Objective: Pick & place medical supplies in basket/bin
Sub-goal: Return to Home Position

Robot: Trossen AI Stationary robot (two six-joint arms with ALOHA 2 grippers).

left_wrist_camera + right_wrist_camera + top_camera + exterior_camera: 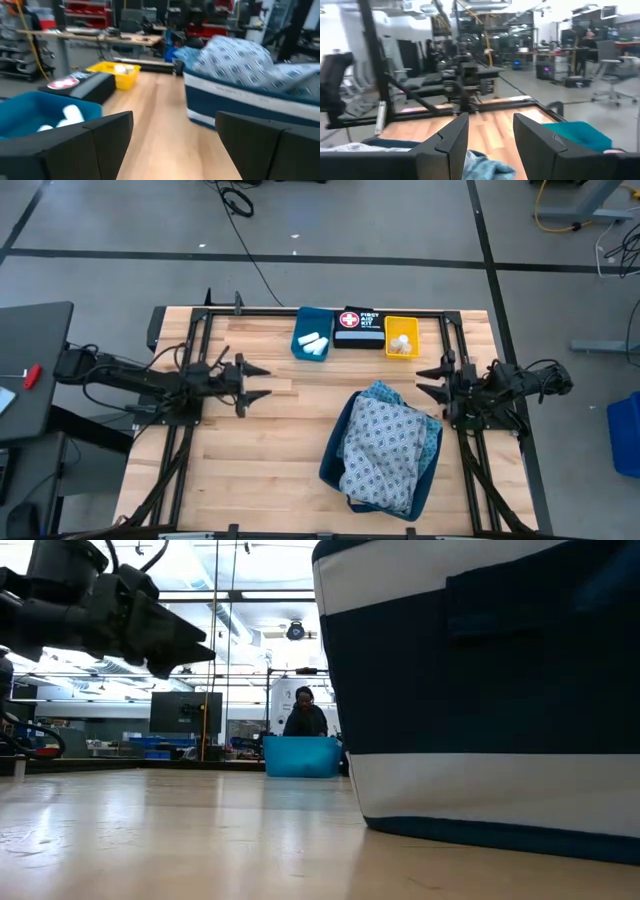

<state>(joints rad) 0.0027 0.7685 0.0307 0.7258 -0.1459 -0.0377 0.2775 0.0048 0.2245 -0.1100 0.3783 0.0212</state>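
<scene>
Nearest, a big dark bin (333,452) sits on the worktop (265,455). A pale cloth (385,450) is piled in it, and a teal cloth (383,392) peeks out at the far side. Farther in, the left end effector (258,382) hangs over the worktop's left side and the right end effector (428,382) over its right side. Both are empty, with fingers apart. At the far edge stand a small blue bin (300,330) with white rolls (313,342), a black box (357,330), and a yellow bin (388,330) with tiny vials (402,343).
</scene>
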